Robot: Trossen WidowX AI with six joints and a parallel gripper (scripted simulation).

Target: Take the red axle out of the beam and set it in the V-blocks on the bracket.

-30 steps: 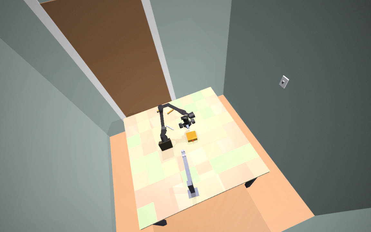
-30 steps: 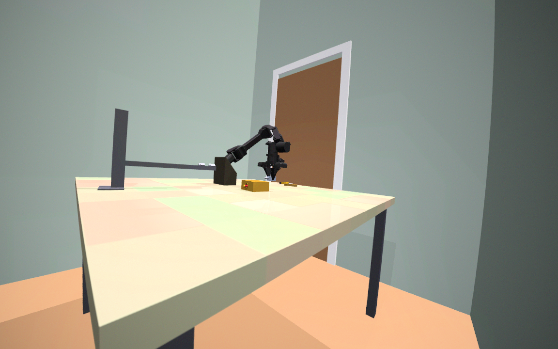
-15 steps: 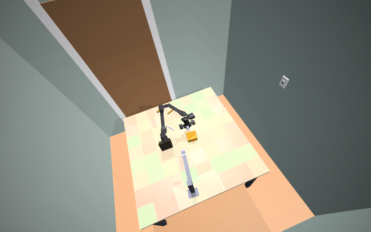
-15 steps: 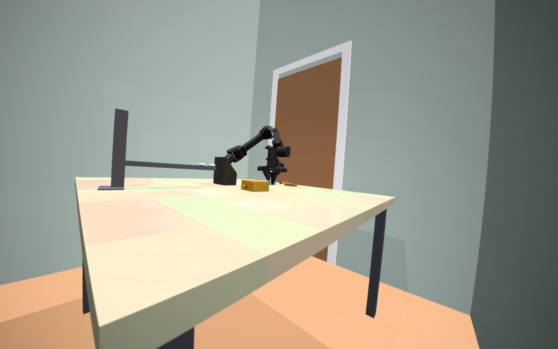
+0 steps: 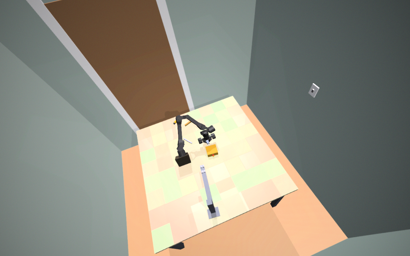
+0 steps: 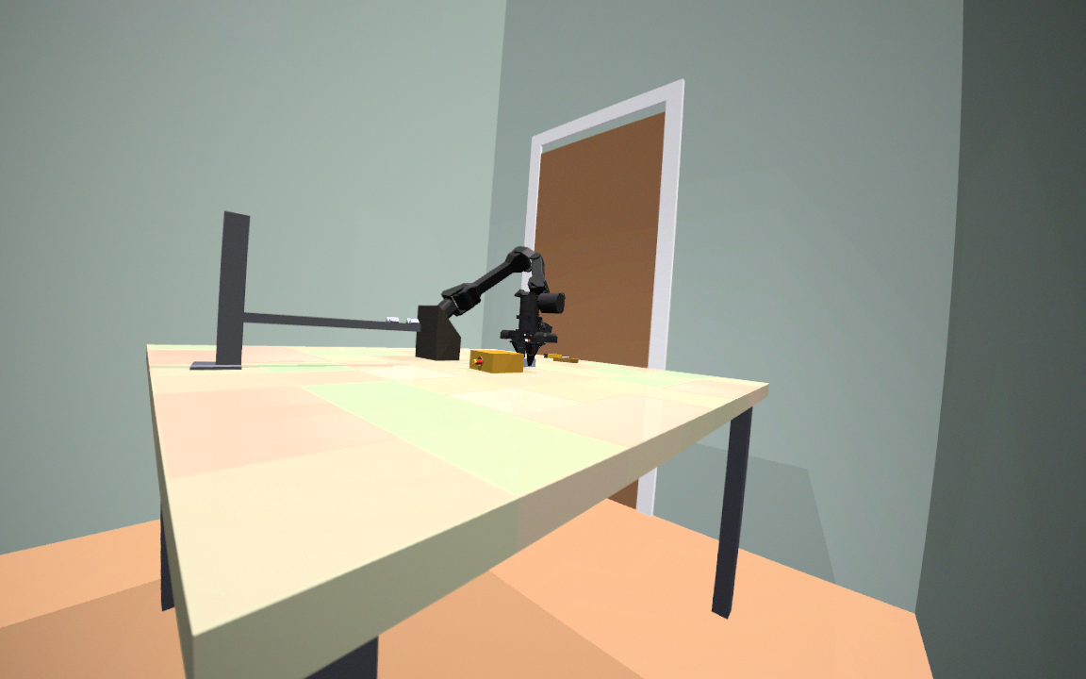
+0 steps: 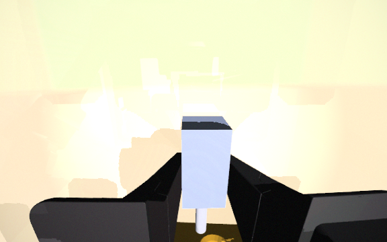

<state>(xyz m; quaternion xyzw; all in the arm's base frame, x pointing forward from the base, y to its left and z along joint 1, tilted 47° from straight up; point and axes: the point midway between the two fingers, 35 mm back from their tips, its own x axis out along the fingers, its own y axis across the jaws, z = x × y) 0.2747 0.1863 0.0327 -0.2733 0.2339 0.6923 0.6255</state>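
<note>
Jaws (image 5: 208, 142) (image 6: 530, 363), partly open, grip one pale block (image 7: 204, 168) near one orange beam (image 5: 211, 150) (image 6: 496, 361).

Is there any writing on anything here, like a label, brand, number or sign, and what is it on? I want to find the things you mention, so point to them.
None that I can read. The robot's gripper (image 5: 207, 142) (image 6: 530, 363) (image 7: 201, 158), the orange block (image 5: 211, 149) (image 6: 496, 361) and the light switch plate (image 5: 314, 90) show no lettering or numbers; any very small marks would be too tiny to make out.
</note>
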